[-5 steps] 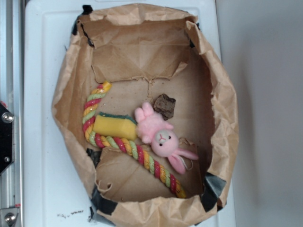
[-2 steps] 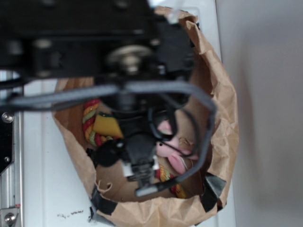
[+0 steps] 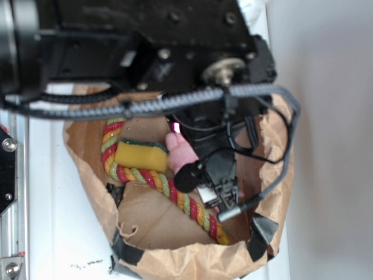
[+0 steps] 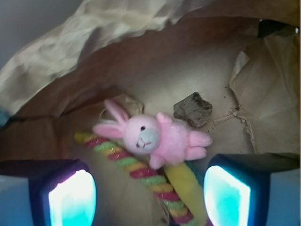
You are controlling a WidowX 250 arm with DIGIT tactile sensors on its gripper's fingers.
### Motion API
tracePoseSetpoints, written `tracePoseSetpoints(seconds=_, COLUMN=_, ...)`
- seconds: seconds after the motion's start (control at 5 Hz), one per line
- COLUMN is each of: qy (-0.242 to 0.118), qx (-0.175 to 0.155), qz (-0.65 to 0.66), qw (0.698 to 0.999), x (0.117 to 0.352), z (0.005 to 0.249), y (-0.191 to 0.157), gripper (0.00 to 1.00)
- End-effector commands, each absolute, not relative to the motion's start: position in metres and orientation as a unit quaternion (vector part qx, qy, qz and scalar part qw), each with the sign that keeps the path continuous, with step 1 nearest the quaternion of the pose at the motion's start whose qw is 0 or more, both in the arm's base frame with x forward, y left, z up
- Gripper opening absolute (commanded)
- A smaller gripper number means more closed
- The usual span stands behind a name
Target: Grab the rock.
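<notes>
Since the earlier exterior frame the black arm has swung toward the right of the frame, so the yellow sponge (image 3: 141,156) with its green edge and the coloured rope (image 3: 175,192) now show in full at centre left, while the arm's bulk covers the upper half of the brown paper bag (image 3: 87,169). In the exterior view the rock is hidden under the arm; only a bit of the pink plush bunny (image 3: 179,153) shows beside the sponge.

The wrist view looks into the bag. The rock (image 4: 193,108) — a small dark, rough chunk — lies on the bag floor right of centre, just beside the bunny's (image 4: 155,136) feet and apart from the rope (image 4: 136,169). The gripper (image 4: 149,195) hangs above the toys, its two glowing pads (image 4: 71,197) wide apart at the lower corners — jaws open, holding nothing, the rock beyond them toward the upper right
</notes>
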State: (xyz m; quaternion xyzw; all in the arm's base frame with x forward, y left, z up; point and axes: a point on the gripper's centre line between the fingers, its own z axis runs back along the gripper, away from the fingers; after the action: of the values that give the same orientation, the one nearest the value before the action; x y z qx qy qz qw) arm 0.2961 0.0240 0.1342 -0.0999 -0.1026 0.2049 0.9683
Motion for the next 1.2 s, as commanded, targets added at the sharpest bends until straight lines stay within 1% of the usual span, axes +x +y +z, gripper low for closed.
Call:
tracePoseSetpoints(seconds=0.0, qy=-0.121, qx=-0.095, qz=0.289, qw=0.945, x=0.295, z=0.146, y=0.038, gripper=1.00)
tracePoseSetpoints(seconds=0.4, qy=-0.121, qx=-0.095, qz=0.289, qw=0.945, x=0.295, z=0.146, y=0.038, gripper=1.00)
tracePoseSetpoints(seconds=0.6, qy=-0.130, qx=-0.108, qz=0.334, qw=0.927, x=0.297, z=0.129, y=0.050, gripper=1.00)
tracePoseSetpoints(seconds=0.8, qy=-0.136, qx=-0.093, qz=0.368, qw=0.915, x=0.310, z=0.113, y=0.066, gripper=1.00)
tracePoseSetpoints(seconds=1.0, qy=-0.137, qx=-0.087, qz=0.399, qw=0.902, x=0.325, z=0.109, y=0.080, gripper=1.00)
